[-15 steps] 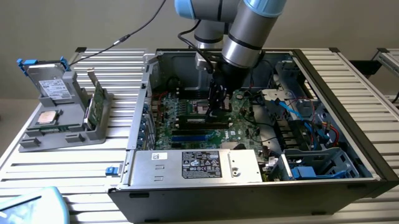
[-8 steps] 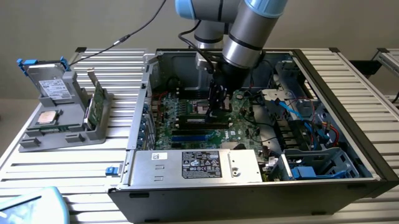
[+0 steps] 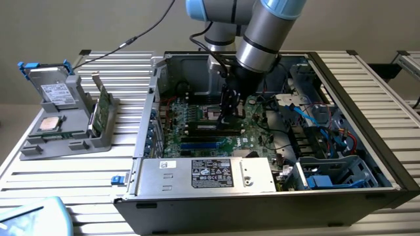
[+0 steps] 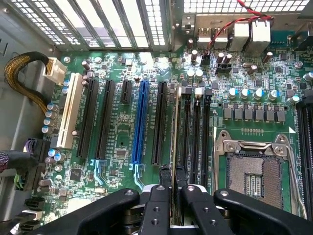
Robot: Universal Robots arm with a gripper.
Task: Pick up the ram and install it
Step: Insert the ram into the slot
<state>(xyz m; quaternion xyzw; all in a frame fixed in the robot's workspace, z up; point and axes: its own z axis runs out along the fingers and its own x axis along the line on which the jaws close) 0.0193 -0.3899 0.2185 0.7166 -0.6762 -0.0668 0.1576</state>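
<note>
The ram shows edge-on as a thin green-and-tan strip held between my gripper's two black fingers, which are shut on it. It runs lengthwise along the outermost of the black memory slots, beside the empty processor socket. Whether it touches that slot I cannot tell. In the exterior view my gripper reaches down inside the open computer case, low over the motherboard and its black slots. The stick itself is hidden there behind the fingers.
A blue expansion slot and black ones lie beside the memory slots. Cables and a drive cage crowd the case's right side, the power supply its front. On the exterior view's left a grey holder carries a drive, a processor chip and a green board.
</note>
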